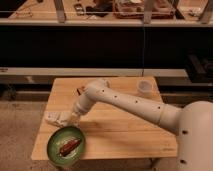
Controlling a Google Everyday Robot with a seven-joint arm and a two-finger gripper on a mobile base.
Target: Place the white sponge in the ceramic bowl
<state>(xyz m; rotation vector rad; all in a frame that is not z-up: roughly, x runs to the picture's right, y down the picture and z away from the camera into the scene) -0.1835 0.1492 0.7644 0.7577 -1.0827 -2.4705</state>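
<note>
I take the far edge of the table (125, 137) as 12 o'clock. My arm (125, 101) comes in from 4 o'clock, where my white body stands, and lies across the middle of the board toward 9 o'clock. It bends down at the wrist. My gripper (75, 115) is well above the wood at 9 o'clock from the table's middle, close to the left edge. Whether it is spread or pressed together I cannot tell; the tip runs together with the pale things beside it.

The sponge (69, 119) looks to be the small pale patch right at the tip of the gripper. I cannot say if it is pinched or only lies on the board there. It is not in the bowl (56, 150). It is just past the bowl's rim, at 12 o'clock from it. At 9 o'clock from the sponge, lower down, lies the packet (52, 118).

The bowl stands in the table's corner at 7 o'clock, green and round. A brown piece (67, 147) lies inside it.

The cup (144, 88) stands at 1 o'clock, near the far edge and well apart from the gripper. The bar (80, 91) shows at 11 o'clock, partly hidden behind my arm.
</note>
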